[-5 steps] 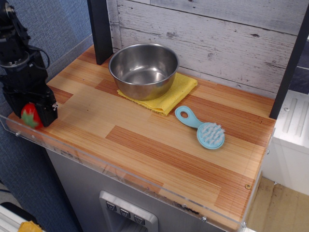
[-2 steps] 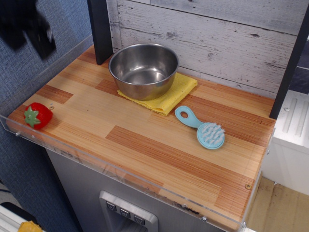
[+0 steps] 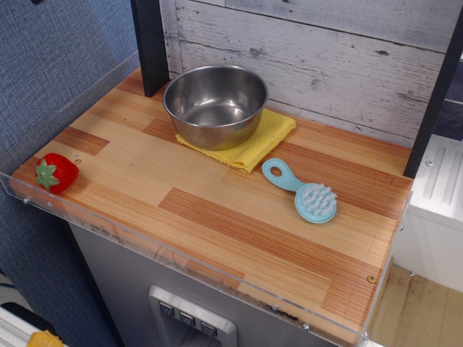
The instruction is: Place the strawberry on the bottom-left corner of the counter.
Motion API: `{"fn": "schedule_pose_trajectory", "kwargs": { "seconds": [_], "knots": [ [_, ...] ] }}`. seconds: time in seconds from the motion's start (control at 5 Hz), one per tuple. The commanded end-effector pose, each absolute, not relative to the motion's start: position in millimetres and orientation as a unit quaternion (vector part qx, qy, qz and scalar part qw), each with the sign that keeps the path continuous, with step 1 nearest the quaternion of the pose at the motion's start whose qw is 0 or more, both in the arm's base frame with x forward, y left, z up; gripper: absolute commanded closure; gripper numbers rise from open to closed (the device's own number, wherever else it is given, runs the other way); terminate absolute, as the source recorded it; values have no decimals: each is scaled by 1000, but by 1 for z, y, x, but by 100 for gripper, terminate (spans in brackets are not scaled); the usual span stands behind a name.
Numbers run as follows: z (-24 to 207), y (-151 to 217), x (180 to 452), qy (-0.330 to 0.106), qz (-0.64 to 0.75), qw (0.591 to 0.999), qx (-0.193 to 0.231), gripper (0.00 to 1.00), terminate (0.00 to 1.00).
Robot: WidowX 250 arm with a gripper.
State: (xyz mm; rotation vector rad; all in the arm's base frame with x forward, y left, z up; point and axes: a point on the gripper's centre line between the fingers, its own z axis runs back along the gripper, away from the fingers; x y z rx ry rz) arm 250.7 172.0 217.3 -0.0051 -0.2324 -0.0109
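Note:
The strawberry [image 3: 56, 173], small, glossy red with a green leafy cap, lies on its side at the near-left corner of the wood-grain counter [image 3: 217, 210], just behind the clear acrylic rim. Nothing holds it. The gripper and the arm are out of the frame.
A steel bowl [image 3: 215, 105] stands on a yellow cloth [image 3: 264, 141] at the back of the counter. A light-blue brush [image 3: 304, 191] lies to the right of the middle. A dark post [image 3: 150, 43] stands at the back left. A whitewashed plank wall runs behind.
The gripper let go of the strawberry at the near-left corner, rose up and to the left, and has left the frame. The strawberry stays where it was set down.

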Motion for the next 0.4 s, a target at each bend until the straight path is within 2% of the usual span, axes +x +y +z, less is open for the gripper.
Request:
{"fn": "schedule_pose_trajectory", "kwargs": {
  "seconds": [0.0,0.2],
  "knots": [
    [238,146,229,-117,-40,992,-24,0,0],
    [238,146,229,-117,-40,992,-24,0,100]
  ]
}}
